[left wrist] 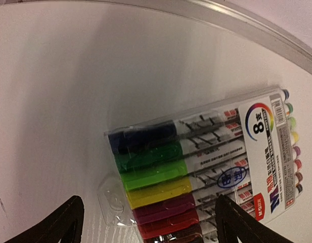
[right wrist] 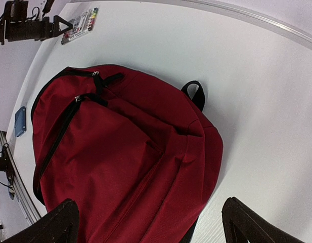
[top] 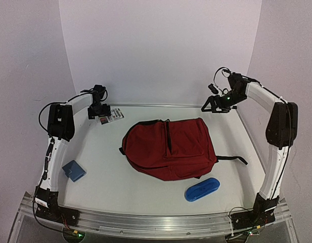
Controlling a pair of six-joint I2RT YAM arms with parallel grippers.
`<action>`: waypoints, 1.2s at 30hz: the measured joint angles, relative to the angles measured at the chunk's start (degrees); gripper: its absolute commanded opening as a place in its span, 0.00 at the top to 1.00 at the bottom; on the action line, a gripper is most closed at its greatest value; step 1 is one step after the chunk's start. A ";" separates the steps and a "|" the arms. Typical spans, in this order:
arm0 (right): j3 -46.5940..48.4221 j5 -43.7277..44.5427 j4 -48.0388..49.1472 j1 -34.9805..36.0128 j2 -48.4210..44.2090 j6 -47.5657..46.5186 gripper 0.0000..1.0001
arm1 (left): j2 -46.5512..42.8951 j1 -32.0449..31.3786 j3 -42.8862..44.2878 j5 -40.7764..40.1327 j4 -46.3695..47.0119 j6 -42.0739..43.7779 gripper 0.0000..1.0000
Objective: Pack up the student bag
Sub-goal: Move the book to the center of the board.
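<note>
Looking at the student bag (top: pixel 168 147), we think it's soft and floppy; grab its black handle (right wrist: pixel 195 93). Our left gripper (left wrist: pixel 148 205) and right gripper (right wrist: pixel 148 205) are spread wide, empty.

I see the backpack (top: pixel 168 147) as matt red cloth, softly creased. The marker pack (left wrist: pixel 206 167) is clear, glossy plastic that catches the light. The tabletop (top: pixel 105 182) looks smooth, matt white; the blue case (top: pixel 202 189) shines slightly.

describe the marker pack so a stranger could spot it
Find the dark red backpack in the middle of the table. Past its far-left side, near the back edge, a flat clear marker pack lies beneath the left gripper. Unlike the blue case and small blue box, it shows a row of coloured pens.
</note>
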 measured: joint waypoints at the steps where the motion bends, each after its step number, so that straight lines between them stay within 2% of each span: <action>1: 0.41 -0.01 -0.15 0.00 0.35 0.00 0.02 | -0.04 0.00 -0.30 0.35 0.09 -0.04 0.23; 5: 1.67 -0.10 -0.89 0.00 1.51 0.00 0.02 | -2.56 -0.18 -5.68 2.46 2.25 -1.40 0.30; 13: 3.37 -0.88 -1.30 0.00 2.52 0.02 0.02 | -17.99 -4.80 -30.69 3.97 2.09 -7.88 0.39; 18: 3.62 -2.78 -1.79 0.02 2.52 -0.02 0.02 | -25.88 -11.70 -42.46 6.99 -0.04 -13.65 0.38; 22: 3.54 -4.56 -2.65 0.78 2.51 -0.04 0.02 | -30.77 -17.08 -48.99 14.04 -3.13 -19.08 0.33; 26: 1.05 -5.15 -2.84 4.31 1.49 -0.84 0.02 | -32.30 -18.50 -50.58 20.71 -7.70 -21.64 0.28; 31: -3.54 -5.43 -3.53 12.40 -0.94 -3.30 0.02 | -32.78 -16.79 -46.03 20.84 -12.32 -21.97 0.25; 36: -5.08 -6.46 -4.12 17.52 -2.71 -5.06 0.02 | -34.88 -11.11 -45.57 19.81 -10.06 -19.76 0.16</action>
